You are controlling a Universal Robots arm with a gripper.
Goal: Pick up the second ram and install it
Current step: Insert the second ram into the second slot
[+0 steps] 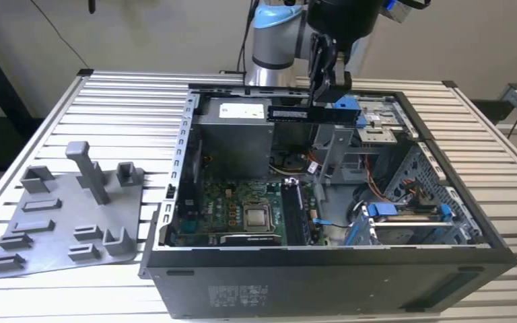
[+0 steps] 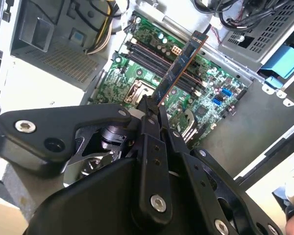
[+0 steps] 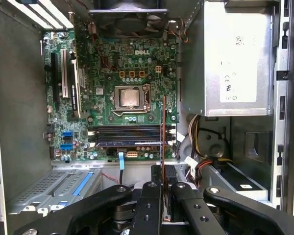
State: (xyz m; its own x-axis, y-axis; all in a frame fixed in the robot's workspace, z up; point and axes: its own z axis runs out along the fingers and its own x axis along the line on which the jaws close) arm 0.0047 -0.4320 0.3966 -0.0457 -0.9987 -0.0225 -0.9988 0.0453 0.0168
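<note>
The second ram point(image 1: 305, 114) is a thin dark stick. It hangs level above the open computer case point(image 1: 330, 282), with my gripper point(image 1: 327, 101) shut on it from above. In the second wrist view the second ram point(image 2: 181, 63) sticks out from my gripper point(image 2: 154, 105) over the green motherboard point(image 2: 137, 73). In the first wrist view the second ram point(image 3: 163, 132) shows edge-on, held in my gripper point(image 3: 164, 181) and crossing the row of long memory slots point(image 3: 127, 133). It hangs apart from the board.
A grey tray point(image 1: 61, 215) with upright pegs lies on the slatted table point(image 1: 115, 101) at the exterior view's left. Inside the case are a power supply point(image 3: 240, 58), a fan point(image 3: 127, 19), cables point(image 3: 201, 156) and a drive cage with blue tabs point(image 1: 402, 215).
</note>
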